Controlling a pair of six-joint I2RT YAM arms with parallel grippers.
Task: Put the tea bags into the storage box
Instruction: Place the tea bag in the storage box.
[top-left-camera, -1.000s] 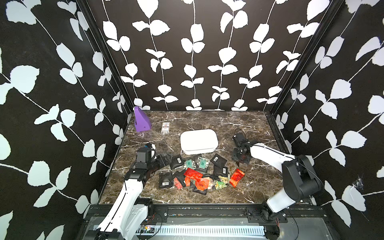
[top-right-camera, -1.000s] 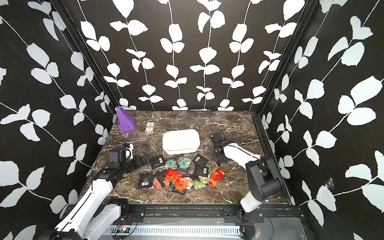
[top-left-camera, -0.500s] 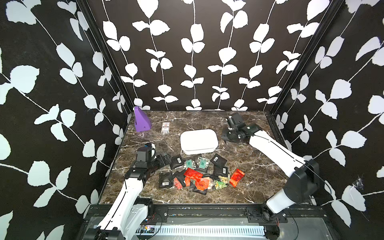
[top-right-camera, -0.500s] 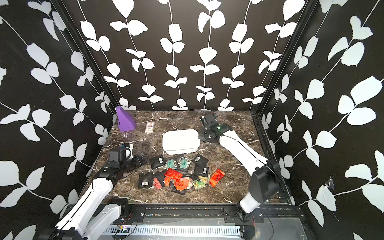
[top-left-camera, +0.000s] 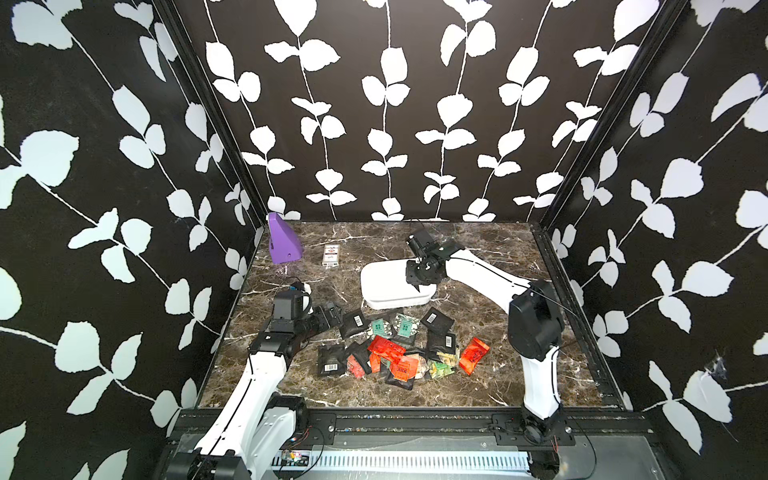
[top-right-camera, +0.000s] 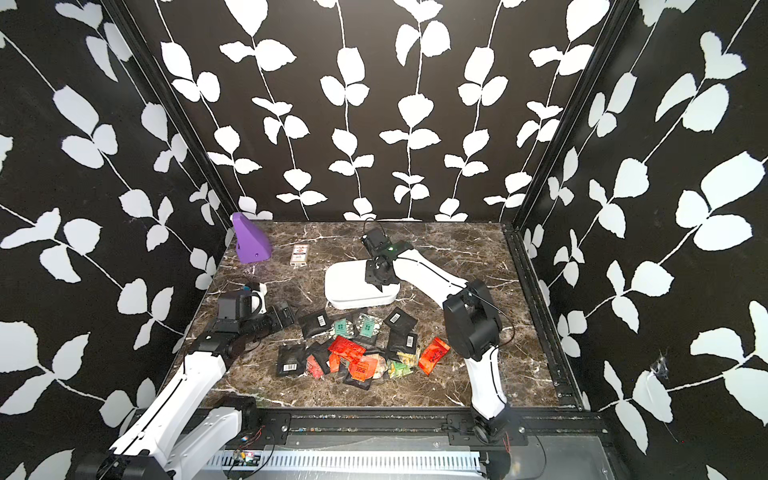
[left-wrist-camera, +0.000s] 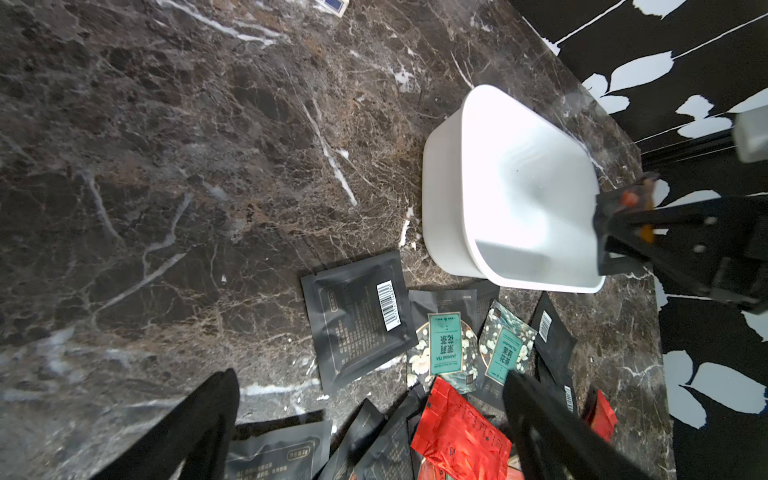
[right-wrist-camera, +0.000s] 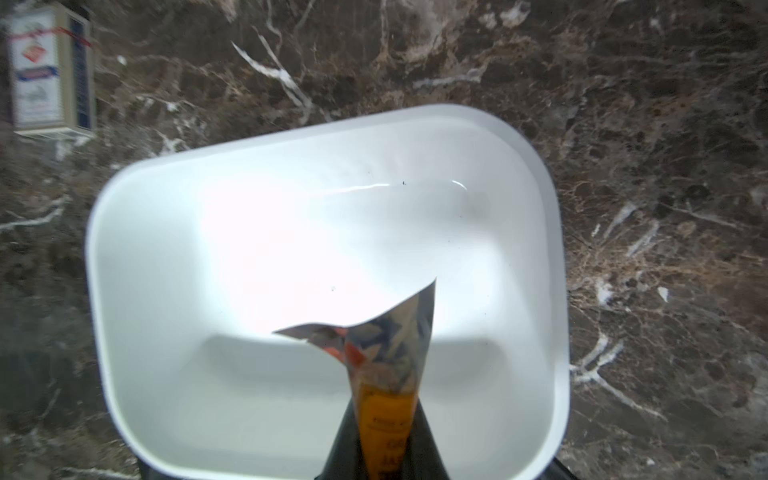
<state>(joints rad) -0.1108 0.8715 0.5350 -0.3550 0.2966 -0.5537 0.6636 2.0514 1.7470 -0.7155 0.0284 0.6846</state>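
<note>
The white storage box (top-left-camera: 386, 286) (top-right-camera: 353, 286) stands mid-table, and its inside (right-wrist-camera: 291, 232) shows only bare white plastic. My right gripper (top-left-camera: 419, 282) (right-wrist-camera: 386, 415) hangs over the box's right end, shut on a yellow-orange tea bag (right-wrist-camera: 390, 365) whose crumpled top points into the box. The other tea bags (top-left-camera: 399, 353) (top-right-camera: 357, 349), black, red and green, lie in a loose heap in front of the box. My left gripper (top-left-camera: 332, 311) (left-wrist-camera: 370, 376) is open and low at the heap's left edge, next to a black barcode sachet (left-wrist-camera: 357, 320).
A purple wedge block (top-left-camera: 282, 245) stands at the back left corner, with a small white packet (top-left-camera: 331, 254) (right-wrist-camera: 45, 70) beside it. Leaf-patterned walls enclose the marble table (top-left-camera: 498, 365) on three sides.
My right arm has swung from the heap's right side to the back of the table and then over the box, carrying the sachet. The left arm has barely moved.
</note>
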